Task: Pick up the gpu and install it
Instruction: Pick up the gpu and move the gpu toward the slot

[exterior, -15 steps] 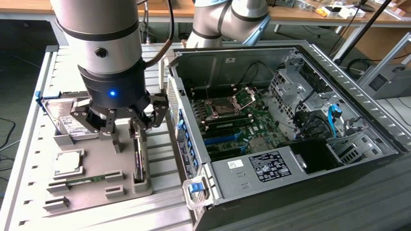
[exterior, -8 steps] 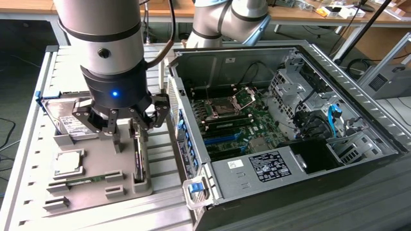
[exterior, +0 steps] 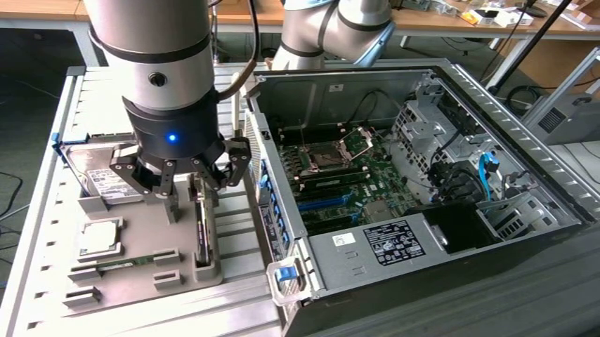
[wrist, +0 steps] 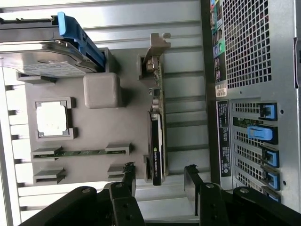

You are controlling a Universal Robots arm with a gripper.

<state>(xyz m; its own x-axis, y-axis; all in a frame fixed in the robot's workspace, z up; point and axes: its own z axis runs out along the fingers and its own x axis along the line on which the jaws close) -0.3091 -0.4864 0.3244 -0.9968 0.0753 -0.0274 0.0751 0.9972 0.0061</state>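
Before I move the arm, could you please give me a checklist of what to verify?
1. tool open: ok, jaws wide apart.
2. tool straddling the gpu: not yet, fingers still above the card.
3. gpu upright on edge in the grey fixture: ok.
4. gpu gripped: not ok, fingers clear of it.
5. computer case side open: ok.
6. slot on the motherboard free: ok, looks empty.
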